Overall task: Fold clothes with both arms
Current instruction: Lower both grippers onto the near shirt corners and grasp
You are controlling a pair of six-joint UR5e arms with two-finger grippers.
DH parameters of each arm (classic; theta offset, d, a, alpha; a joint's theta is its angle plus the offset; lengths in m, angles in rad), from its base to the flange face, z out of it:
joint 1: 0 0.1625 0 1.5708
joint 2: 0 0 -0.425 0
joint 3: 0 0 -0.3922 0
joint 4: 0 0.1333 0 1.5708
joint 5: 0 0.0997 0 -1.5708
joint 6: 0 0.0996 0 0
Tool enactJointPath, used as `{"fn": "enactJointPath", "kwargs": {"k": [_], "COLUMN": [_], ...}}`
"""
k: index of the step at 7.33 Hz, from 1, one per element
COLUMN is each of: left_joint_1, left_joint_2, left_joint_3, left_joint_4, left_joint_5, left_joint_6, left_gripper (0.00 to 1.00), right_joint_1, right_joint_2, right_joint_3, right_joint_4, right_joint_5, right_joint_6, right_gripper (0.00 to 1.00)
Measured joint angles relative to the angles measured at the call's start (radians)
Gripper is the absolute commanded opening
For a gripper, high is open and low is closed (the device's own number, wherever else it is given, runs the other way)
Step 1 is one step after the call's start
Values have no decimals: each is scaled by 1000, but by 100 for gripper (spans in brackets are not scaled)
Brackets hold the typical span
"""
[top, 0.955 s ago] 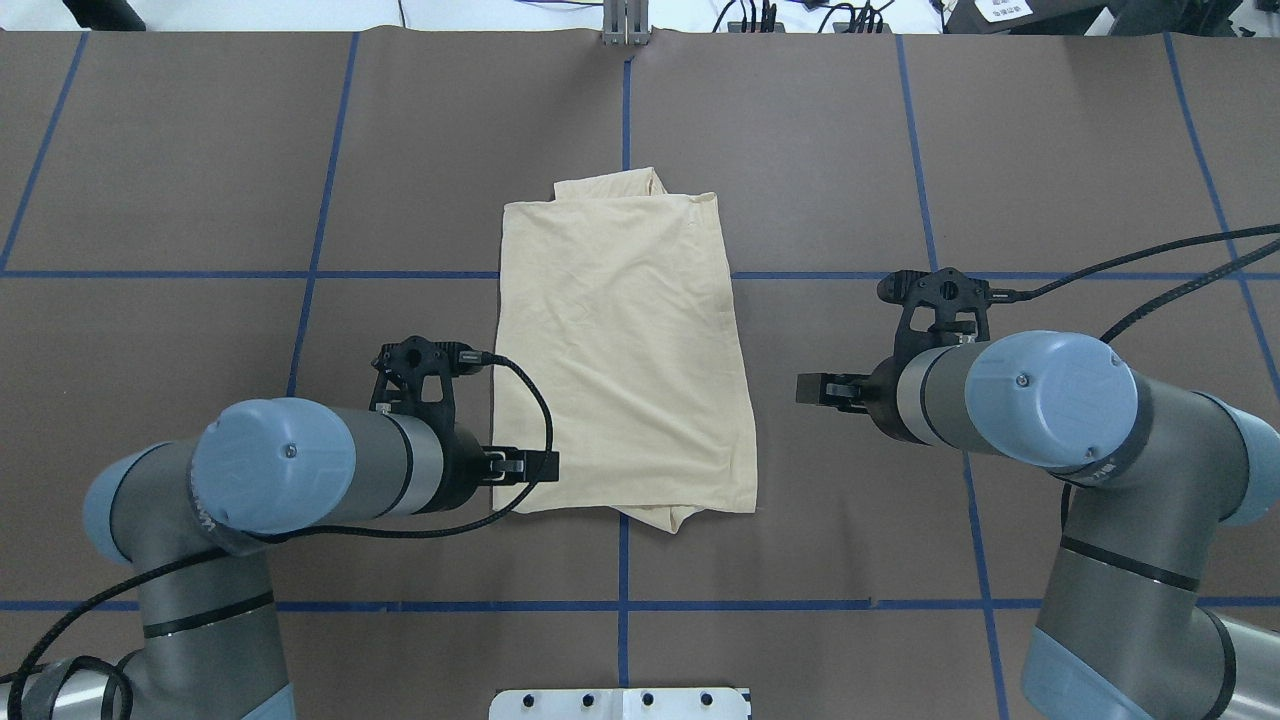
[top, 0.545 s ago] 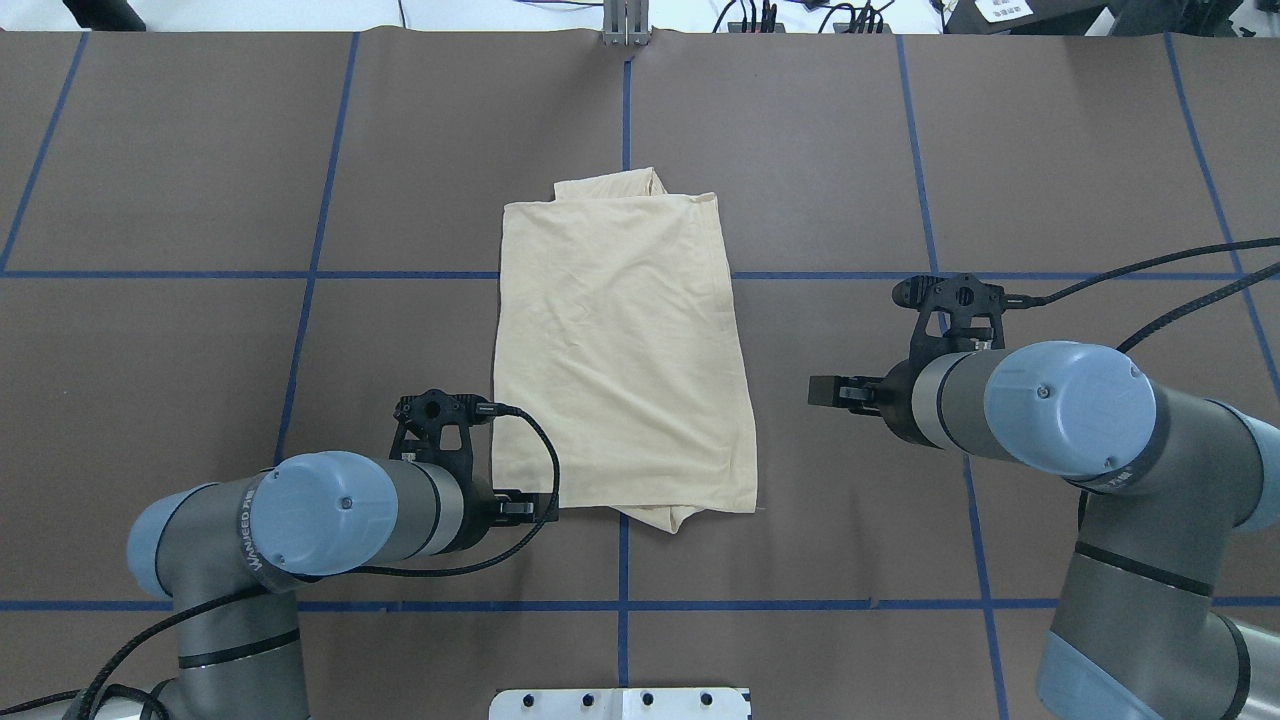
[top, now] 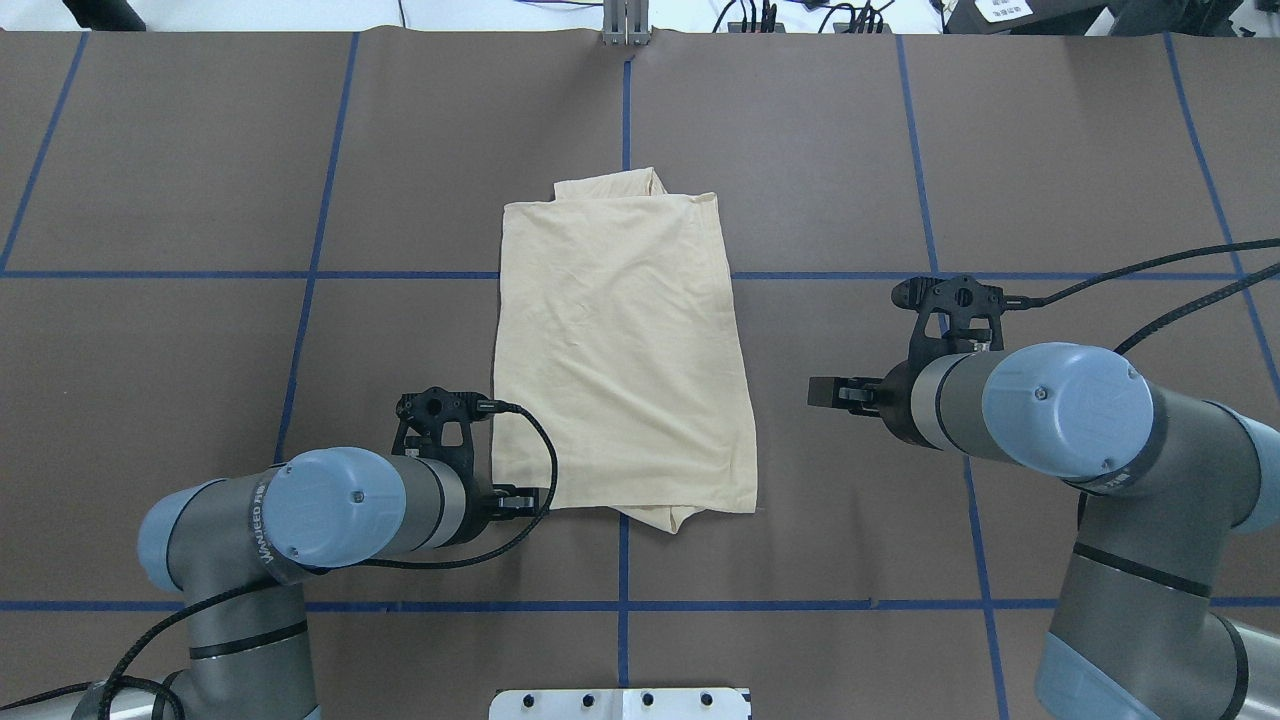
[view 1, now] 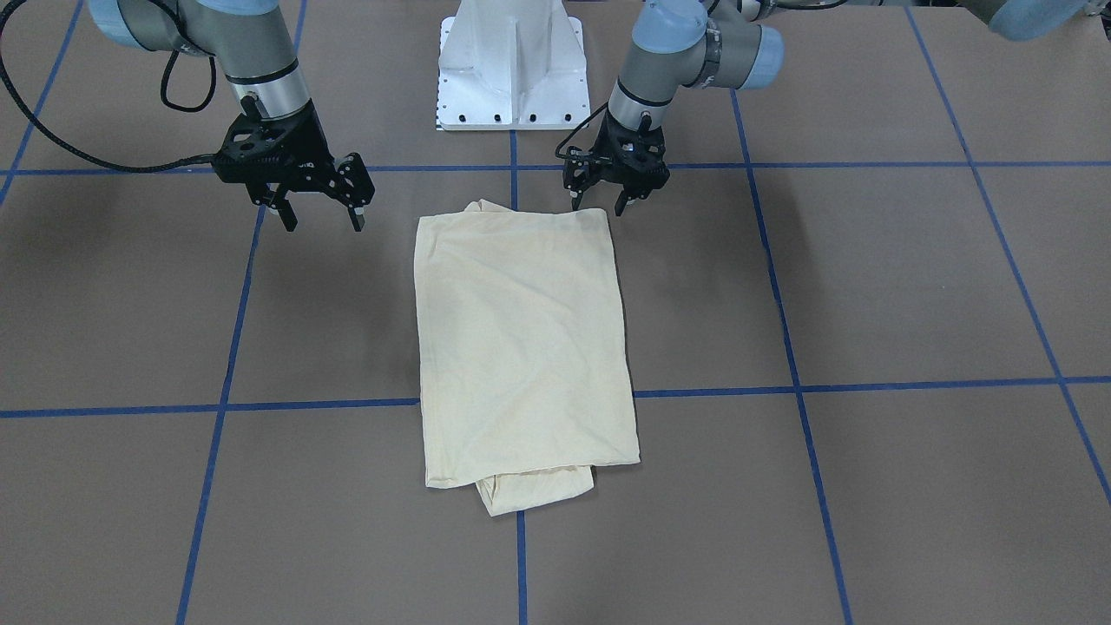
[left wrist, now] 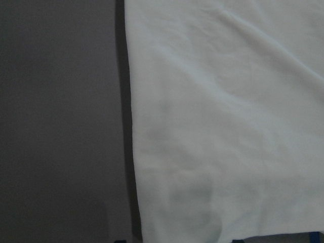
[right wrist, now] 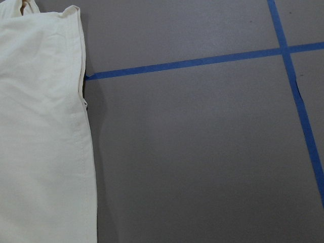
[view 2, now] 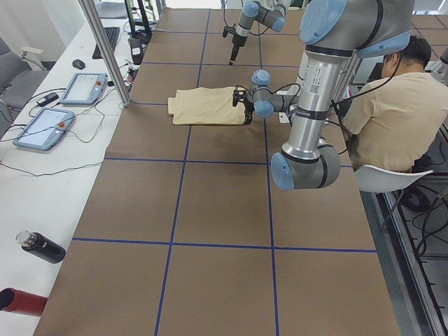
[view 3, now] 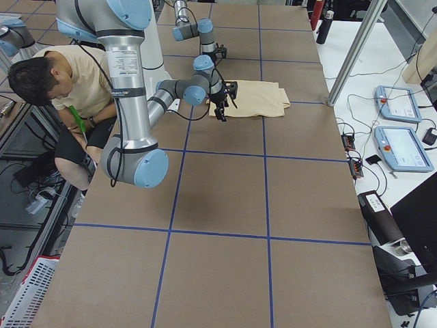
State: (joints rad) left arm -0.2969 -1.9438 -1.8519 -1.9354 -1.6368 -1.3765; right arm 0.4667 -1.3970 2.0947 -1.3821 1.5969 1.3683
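The clothes are one pale cream-yellow shirt (top: pixel 625 350), folded into a long rectangle (view 1: pixel 521 338) in the middle of the table, with a bit of fabric poking out at each short end. My left gripper (view 1: pixel 599 205) is open and stands low at the shirt's corner nearest the robot on my left side (top: pixel 520 503). Its wrist view is filled on the right by the cloth (left wrist: pixel 228 126). My right gripper (view 1: pixel 319 221) is open and empty, over bare table beside the shirt's right edge (top: pixel 830 393). That edge shows in its wrist view (right wrist: pixel 40 142).
The brown table cover carries a blue tape grid (top: pixel 622 605). The white pedestal base (view 1: pixel 512 69) stands at the robot's side. A seated person (view 2: pixel 392 119) is beside the table. Tablets (view 2: pixel 84 87), bottles (view 2: pixel 38 246) and a metal post (view 2: pixel 105 52) line the far side.
My left gripper has drawn back along the shirt's left edge towards the robot, to the near corner. The right gripper has barely moved. The shirt lies unchanged.
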Motion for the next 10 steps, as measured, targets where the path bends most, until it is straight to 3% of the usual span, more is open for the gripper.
{"fn": "enactJointPath", "kwargs": {"k": [6, 7, 8, 9, 10], "left_joint_1": [-9, -9, -9, -8, -9], "left_joint_2": [-23, -24, -25, -26, -29], "left_joint_3": [58, 65, 70, 71, 71], "left_joint_4": [-26, -38, -43, -45, -46], "left_joint_5": [11, 11, 11, 11, 11], "left_joint_6": [-127, -128, -128, -130, -132], "left_gripper": [63, 57, 42, 16, 0], "right_joint_1": [-8, -9, -9, -10, -10], "right_joint_2": [4, 4, 4, 4, 5], "right_joint_3": [-1, -1, -2, -2, -2], "right_joint_4": [0, 0, 0, 0, 0], "right_joint_5": [-8, -8, -8, -8, -8], "right_joint_6": [0, 0, 0, 0, 0], "right_gripper": [100, 100, 100, 100, 100]}}
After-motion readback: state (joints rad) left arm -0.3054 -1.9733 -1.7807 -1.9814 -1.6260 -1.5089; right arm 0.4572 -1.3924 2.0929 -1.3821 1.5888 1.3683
